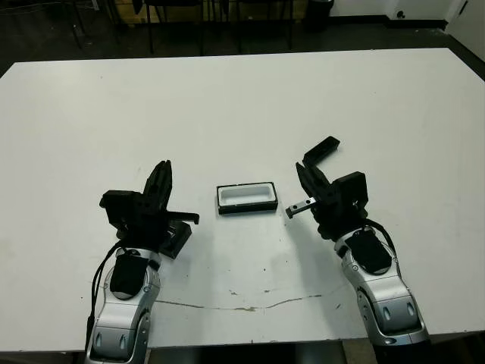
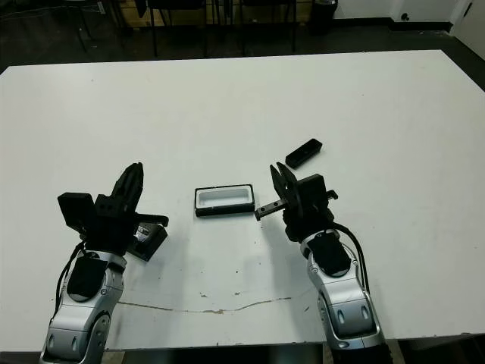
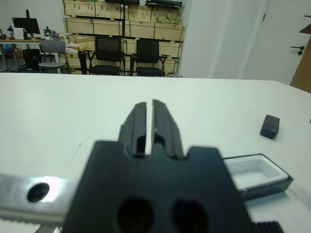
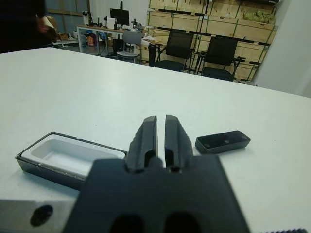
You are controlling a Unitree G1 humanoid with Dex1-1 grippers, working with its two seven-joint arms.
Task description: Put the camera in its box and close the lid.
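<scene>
The box [image 1: 245, 198], a shallow black tray with white lining, sits open and empty at mid-table between my two grippers. The camera [image 1: 321, 150], a small black bar, lies on the table right of the box and farther back; it also shows in the right wrist view as the camera [image 4: 222, 141]. My right gripper [image 1: 301, 168] is shut on nothing, with its tips a little short of the camera. My left gripper [image 1: 164, 165] is shut and empty too, left of the box. A black flat piece, apparently the lid [image 1: 177, 240], lies partly hidden under the left gripper's body.
The white table [image 1: 242, 106] stretches wide beyond the objects. A thin crack-like mark [image 1: 250, 307] runs along the near edge. Office chairs [image 3: 121, 56] and shelves of boxes stand past the far edge.
</scene>
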